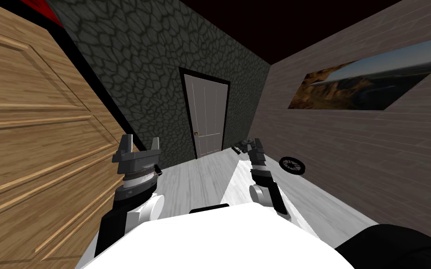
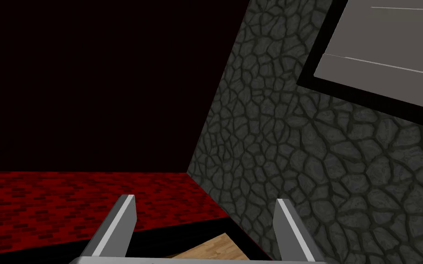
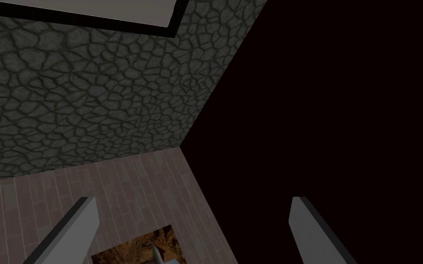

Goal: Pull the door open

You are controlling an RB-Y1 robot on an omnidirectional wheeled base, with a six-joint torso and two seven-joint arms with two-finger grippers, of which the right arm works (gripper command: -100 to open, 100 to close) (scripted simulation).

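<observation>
At our left the wooden door (image 1: 32, 140) stands close, just beside our left gripper (image 1: 141, 138), whose fingers are spread apart with nothing between them. Well beyond, a grey door (image 1: 206, 116) sits in a black frame in the stone wall (image 1: 140, 60). Our right gripper (image 1: 254, 142) is likewise spread wide and empty. To its right, a dark wheel (image 1: 292, 165) lies by the plank wall (image 1: 350, 140), below a landscape picture (image 1: 373, 79).
</observation>
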